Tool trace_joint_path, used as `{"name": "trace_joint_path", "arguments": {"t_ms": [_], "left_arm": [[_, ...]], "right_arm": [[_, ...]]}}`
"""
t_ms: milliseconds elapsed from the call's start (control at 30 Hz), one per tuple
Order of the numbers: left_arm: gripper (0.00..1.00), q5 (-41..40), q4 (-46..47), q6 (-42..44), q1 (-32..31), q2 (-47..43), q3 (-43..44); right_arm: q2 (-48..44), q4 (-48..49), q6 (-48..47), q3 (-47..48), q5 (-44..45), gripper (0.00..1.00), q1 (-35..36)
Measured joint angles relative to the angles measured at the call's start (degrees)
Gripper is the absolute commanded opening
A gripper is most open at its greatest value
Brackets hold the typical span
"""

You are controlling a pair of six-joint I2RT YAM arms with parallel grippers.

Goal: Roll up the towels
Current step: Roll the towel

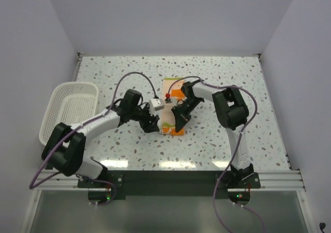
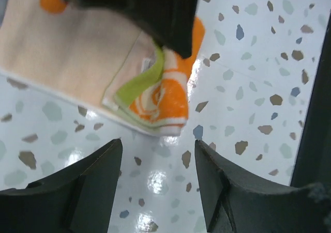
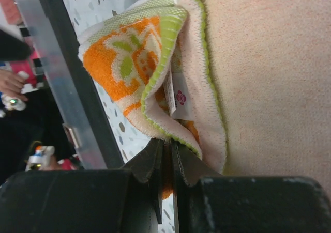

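Pinching down on the folded near end of the towel (image 3: 248,62), the right end effector (image 3: 166,149) is seen with its fingers pressed together. A lip of green-edged cloth is caught between them, just below a small sewn label (image 3: 180,94). Across from it, the left end effector (image 2: 158,146) is held partly open and empty, low over the tabletop (image 2: 248,88). The towel's orange corner lies just ahead of its fingertips and is not touched.

Moving outward, the towel is laid as a narrow strip at the middle of the tabletop, running away from the arms. Its near end is turned over on itself in a loose first fold and the far part lies flat. A white basket (image 1: 70,106) is parked well off to the left.

Now, the handling. The cloth is judged light, soft and floppy, with no stiffness of its own, so a fold can be expected to sag or spring open once released. It is not fragile, though the glossy tabletop may let the strip slide when pushed. The best hold is reckoned to be at the two corners of the turned-over end, one per end effector, so the roll can be started evenly. A single off-centre pinch risks a skewed, cone-shaped roll. The rolling is judged barely begun.
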Motion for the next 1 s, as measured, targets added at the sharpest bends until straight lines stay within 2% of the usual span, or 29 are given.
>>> {"name": "trace_joint_path", "arguments": {"t_ms": [133, 200, 467, 633, 767, 800, 867, 967, 1000], "left_arm": [[0.63, -11.23, 8.87, 8.24, -13.4, -7.13, -6.25], [0.63, -14.51, 11.74, 11.91, -16.9, -7.08, -7.8], [0.62, -23.26, 21.14, 26.05, -23.93, -2.78, -10.54], [0.57, -25.94, 23.93, 32.22, -25.05, 2.89, -10.88], [0.4, -26.97, 25.9, 35.17, -25.11, 5.01, -10.99], [0.31, -27.32, 26.01, 35.54, -25.2, 5.42, -10.78], [0.22, -27.52, 24.92, 36.15, -25.2, 6.6, -9.55], [0.1, -26.32, 19.3, 36.11, -24.63, 8.74, -5.22], [0.08, -25.42, 17.0, 36.04, -24.2, 9.42, -3.54]], "right_arm": [[4.52, -4.68, 1.79, 4.09, -2.38, 0.0, -0.31], [6.34, -6.82, 2.62, 5.73, -3.3, 0.0, -0.44], [11.32, -12.04, 5.03, 9.03, -6.75, 0.0, -0.94], [13.38, -14.69, 5.03, 10.21, -8.41, 0.0, -1.42], [14.29, -15.91, 3.96, 11.04, -9.57, 0.0, -1.77], [14.4, -16.0, 3.78, 11.17, -9.68, 0.0, -1.81], [14.45, -16.2, 3.58, 11.26, -9.64, 0.0, -1.86], [14.38, -16.33, 3.58, 11.26, -9.35, 0.15, -2.19], [14.32, -16.31, 3.74, 11.26, -9.18, 0.27, -2.36]]}}
